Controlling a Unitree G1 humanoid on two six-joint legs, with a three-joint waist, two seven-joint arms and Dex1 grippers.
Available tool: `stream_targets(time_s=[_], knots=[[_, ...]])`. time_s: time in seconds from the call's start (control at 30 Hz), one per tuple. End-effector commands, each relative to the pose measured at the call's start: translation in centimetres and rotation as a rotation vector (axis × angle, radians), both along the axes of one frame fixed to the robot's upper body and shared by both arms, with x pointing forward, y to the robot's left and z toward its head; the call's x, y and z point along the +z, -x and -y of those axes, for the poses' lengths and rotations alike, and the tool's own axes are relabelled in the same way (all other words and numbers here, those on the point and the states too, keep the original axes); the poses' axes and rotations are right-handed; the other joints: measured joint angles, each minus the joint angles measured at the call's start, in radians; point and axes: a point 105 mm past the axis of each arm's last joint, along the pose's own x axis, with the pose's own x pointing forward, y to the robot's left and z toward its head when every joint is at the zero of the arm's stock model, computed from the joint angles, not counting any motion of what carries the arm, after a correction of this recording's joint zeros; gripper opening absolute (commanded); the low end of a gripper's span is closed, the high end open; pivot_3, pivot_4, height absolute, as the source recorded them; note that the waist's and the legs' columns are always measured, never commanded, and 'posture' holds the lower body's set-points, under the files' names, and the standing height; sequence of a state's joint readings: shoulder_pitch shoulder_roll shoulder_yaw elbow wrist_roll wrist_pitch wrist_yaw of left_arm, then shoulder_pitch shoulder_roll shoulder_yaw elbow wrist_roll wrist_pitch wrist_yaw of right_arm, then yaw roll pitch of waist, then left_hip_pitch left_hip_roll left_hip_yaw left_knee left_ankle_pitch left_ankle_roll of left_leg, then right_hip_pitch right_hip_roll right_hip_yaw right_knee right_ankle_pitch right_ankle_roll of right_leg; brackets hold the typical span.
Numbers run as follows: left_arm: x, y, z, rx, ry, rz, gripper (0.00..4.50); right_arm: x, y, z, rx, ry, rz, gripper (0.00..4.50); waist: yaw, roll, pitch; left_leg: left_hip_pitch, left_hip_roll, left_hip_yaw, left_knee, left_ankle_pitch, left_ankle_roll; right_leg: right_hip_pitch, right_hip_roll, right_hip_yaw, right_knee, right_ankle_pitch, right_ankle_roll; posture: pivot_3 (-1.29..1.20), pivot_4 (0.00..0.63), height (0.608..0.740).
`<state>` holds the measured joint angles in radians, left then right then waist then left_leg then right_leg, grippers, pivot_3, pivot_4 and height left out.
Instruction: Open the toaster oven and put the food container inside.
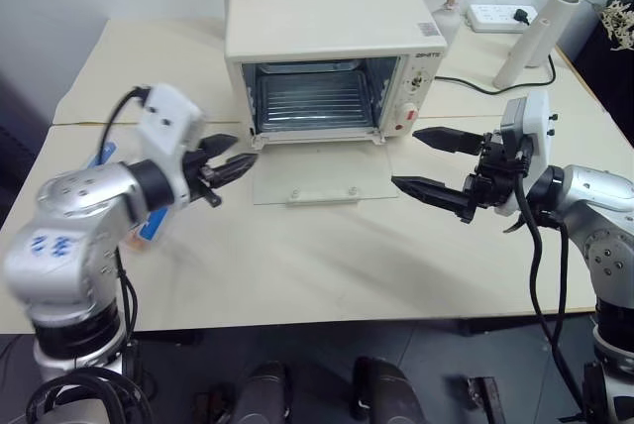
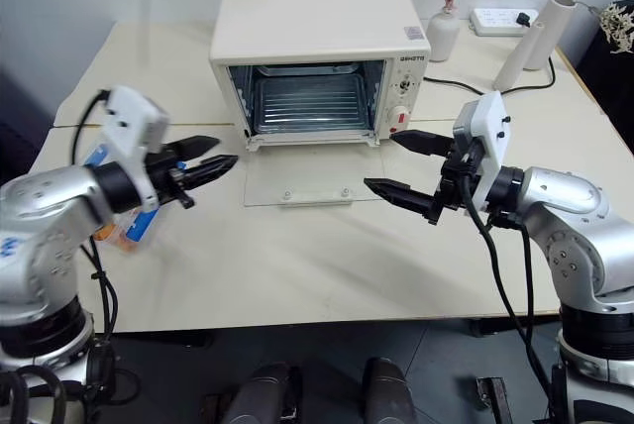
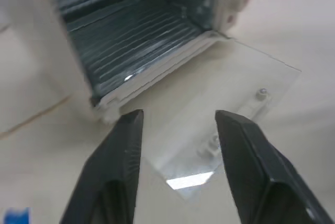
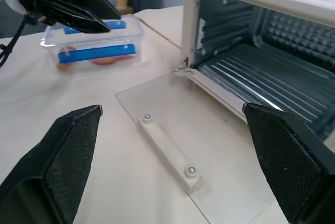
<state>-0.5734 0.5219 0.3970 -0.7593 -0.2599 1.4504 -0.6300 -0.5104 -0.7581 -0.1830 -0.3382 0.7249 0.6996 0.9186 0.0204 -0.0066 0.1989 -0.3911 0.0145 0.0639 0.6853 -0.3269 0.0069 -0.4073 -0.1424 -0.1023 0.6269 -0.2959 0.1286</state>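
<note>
Now the toaster oven (image 1: pixel 332 53) has its glass door (image 1: pixel 319 172) lying flat and open. Your food container (image 4: pixel 94 43) sits on the table left of it. Both grippers, left (image 1: pixel 226 165) and right (image 1: pixel 436 161), have fingers apart and hold nothing. Next, you probably grab the box.

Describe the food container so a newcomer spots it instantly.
Start at the cream toaster oven on the pale table, its glass door lying open. Look to the robot's left, behind its left arm: the food container lies flat there. It is a clear shallow box with blue strips and orange pieces inside.
</note>
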Motion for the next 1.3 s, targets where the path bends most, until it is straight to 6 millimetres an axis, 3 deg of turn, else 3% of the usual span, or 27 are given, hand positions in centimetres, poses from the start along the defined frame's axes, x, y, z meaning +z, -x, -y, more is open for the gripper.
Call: stream_targets(time_s=[0.03,0.2,0.33,0.5,0.6,0.73,0.93,1.07,1.3], knots=[[-0.5,2.1,-3.4,0.294,0.14,0.035,3.33,0.8,0.6,-0.4,0.113,0.015,-0.007,4.5,0.0,0.0,0.0,0.0,0.0,0.0,0.0,0.0,0.0,0.0,0.0,0.0,0.0,0.0,0.0,0.0,0.15,0.74],[-1.3,3.6,-8.2,0.715,0.324,0.106,4.47,1.2,0.1,-1.0,0.196,0.048,0.019,4.5,0.003,-0.005,-0.001,0.0,0.0,-0.003,0.001,0.0,0.0,0.001,-0.001,-0.001,0.0,0.0,0.0,0.0,0.15,0.74],[-2.9,4.8,-11.6,1.064,0.478,0.078,4.47,1.4,-1.0,-1.8,0.219,0.038,0.04,4.5,0.004,-0.006,-0.002,0.003,0.0,-0.003,0.002,0.0,0.0,0.006,-0.001,-0.002,-0.001,0.0,0.0,0.0,0.15,0.74],[-5.9,6.5,-13.0,1.304,0.604,-0.026,4.47,1.4,-1.1,-2.3,0.24,0.034,0.057,4.5,0.006,-0.007,-0.002,0.002,0.0,-0.002,0.001,0.0,0.0,0.006,-0.001,-0.004,-0.003,0.0,0.0,0.0,0.15,0.74],[-7.0,6.7,-13.1,1.328,0.618,-0.072,4.47,1.4,-1.0,-2.2,0.227,0.026,0.063,4.5,0.005,-0.007,-0.002,0.001,0.0,-0.002,0.001,0.0,0.0,0.006,-0.001,-0.004,-0.004,0.0,0.0,0.0,0.15,0.74],[-7.8,5.7,-13.6,1.322,0.657,-0.138,4.47,1.4,-0.7,-1.8,0.201,0.014,0.063,4.5,0.006,-0.007,-0.002,0.002,0.0,-0.002,0.001,0.0,-0.001,0.006,-0.001,-0.004,-0.003,0.0,0.0,0.0,0.15,0.74],[-7.7,2.3,-14.7,1.23,0.639,-0.237,4.47,1.3,0.2,-1.2,0.156,-0.004,0.06,4.5,0.005,-0.007,-0.002,0.002,-0.001,-0.002,0.001,0.0,0.0,0.006,-0.002,-0.004,-0.003,0.0,0.0,0.0,0.15,0.74],[-7.7,1.4,-14.7,1.224,0.639,-0.272,4.47,1.3,0.4,-0.7,0.119,-0.017,0.061,4.5,0.004,-0.007,-0.002,0.002,0.0,-0.002,0.0,0.0,0.0,0.006,-0.002,-0.004,-0.003,0.0,0.0,0.0,0.15,0.74],[-8.4,1.6,-15.0,1.284,0.645,-0.312,2.84,1.2,0.4,-0.3,0.081,-0.02,0.065,4.5,0.004,-0.008,-0.002,0.002,-0.001,-0.002,0.0,0.0,0.0,0.006,-0.002,-0.004,-0.003,0.0,0.0,0.0,0.15,0.74]])
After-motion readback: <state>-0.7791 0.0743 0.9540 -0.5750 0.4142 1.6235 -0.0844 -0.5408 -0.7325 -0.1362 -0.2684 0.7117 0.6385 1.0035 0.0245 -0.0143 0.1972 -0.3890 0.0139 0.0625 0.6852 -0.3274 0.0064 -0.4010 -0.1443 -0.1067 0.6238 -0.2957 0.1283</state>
